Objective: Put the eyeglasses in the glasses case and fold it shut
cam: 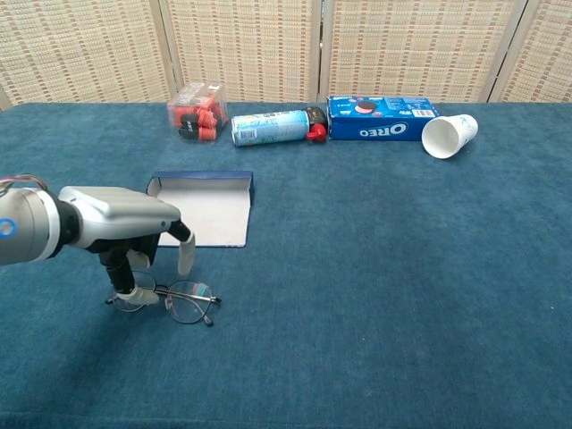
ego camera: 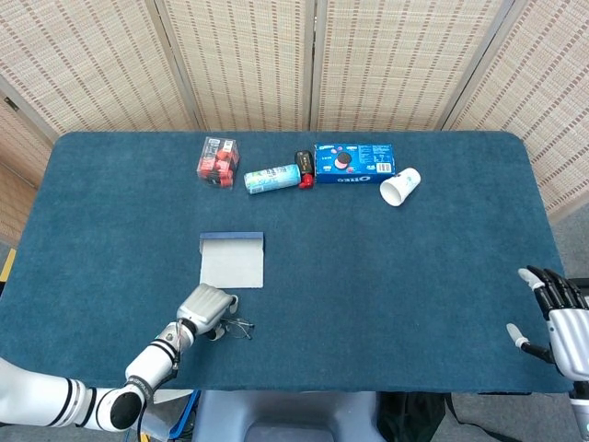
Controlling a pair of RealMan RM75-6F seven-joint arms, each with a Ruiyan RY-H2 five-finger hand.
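The wire-rimmed eyeglasses (cam: 177, 301) lie on the blue cloth near the table's front left, also seen in the head view as eyeglasses (ego camera: 236, 327). My left hand (cam: 125, 234) hangs over their left end, and one fingertip (cam: 134, 294) comes down on the left lens. Another finger is lifted clear. The frame is not pinched. The glasses case (cam: 206, 209) lies open and flat just behind, a white inside with a blue rim, shown in the head view as case (ego camera: 232, 261). My right hand (ego camera: 558, 319) hovers off the table's right front corner with its fingers spread and nothing in it.
Along the back edge stand a clear box of red items (ego camera: 217, 159), a lying can (ego camera: 271, 179), a blue Oreo box (ego camera: 354, 162) and a tipped white paper cup (ego camera: 399, 187). Bare blue cloth (ego camera: 396, 285) covers the middle and right of the table.
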